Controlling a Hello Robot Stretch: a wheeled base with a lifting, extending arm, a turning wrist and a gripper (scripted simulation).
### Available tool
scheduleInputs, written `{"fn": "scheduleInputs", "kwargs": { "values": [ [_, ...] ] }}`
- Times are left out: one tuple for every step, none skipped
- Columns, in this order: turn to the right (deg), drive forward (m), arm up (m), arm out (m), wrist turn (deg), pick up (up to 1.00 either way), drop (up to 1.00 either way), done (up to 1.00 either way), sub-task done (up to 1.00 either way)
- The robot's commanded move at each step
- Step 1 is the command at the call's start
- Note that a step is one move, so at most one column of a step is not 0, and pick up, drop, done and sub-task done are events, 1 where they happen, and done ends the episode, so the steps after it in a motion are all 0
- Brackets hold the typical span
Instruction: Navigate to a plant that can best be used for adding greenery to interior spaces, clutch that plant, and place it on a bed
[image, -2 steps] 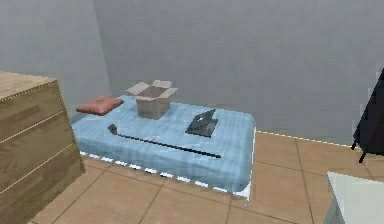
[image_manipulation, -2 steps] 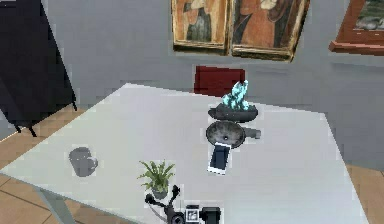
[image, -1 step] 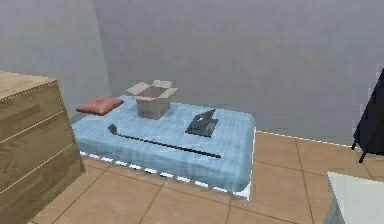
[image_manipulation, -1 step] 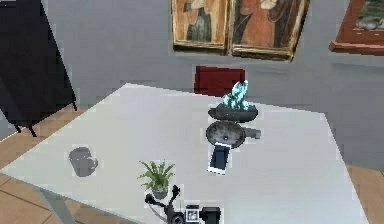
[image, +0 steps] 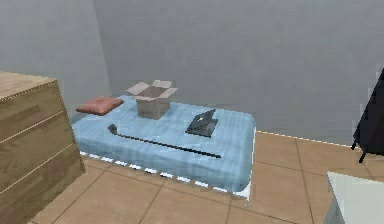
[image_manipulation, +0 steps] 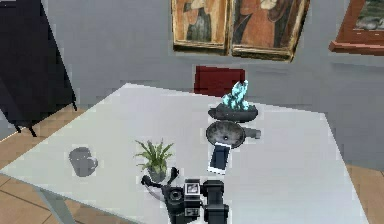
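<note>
One small green spiky-leaved potted plant (image_manipulation: 155, 156) sits on the white tabletop (image_manipulation: 300, 150), lower middle of the arm side view, w/ the dark claw (image_manipulation: 155, 183) right below it in the frame. Tbh can't tell if the claw's touching it or just near, can't tell if it's got hold of anything, and can't tell whether the fingers are apart or together. One small white square w/ black marks (image_manipulation: 200, 193) sits on the claw near the bottom edge.

Other stuff on the tabletop:
- grey roundish blob (image_manipulation: 83, 160) left of the plant
- dark round dish (image_manipulation: 225, 132) up and to the right
- flat white rectangle (image_manipulation: 219, 158) just below the dish
- teal crystal-looking thing on a dark base (image_manipulation: 238, 100) behind the dish

Red chair back (image_manipulation: 220, 78) shows past the far edge, and there are gold-framed paintings (image_manipulation: 238, 25) on the grey wall.

Fwd view: bed w/ a light blue cover (image: 235, 140) in the middle of the frame. On it are an open cardboard box (image: 152, 98), a reddish pillow (image: 98, 104), a dark laptop (image: 202, 123) and a long thin dark stick (image: 160, 145). Wooden dresser (image: 30, 150) at the left edge.
</note>
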Motion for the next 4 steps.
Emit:
{"fn": "scheduleInputs", "kwargs": {
  "values": [
    [0.0, 0.0, 0.24, 0.0, 0.0, 0.0, 0.0, 0.0, 0.0],
    [0.0, 0.0, 0.0, 0.0, -45.0, 0.0, 0.0, 0.0, 0.0],
    [0.0, 0.0, 0.0, 0.0, -45.0, 0.0, 0.0, 0.0, 0.0],
    [0.0, 0.0, 0.0, 0.0, -18.0, 0.0, 0.0, 0.0, 0.0]
  ]
}}
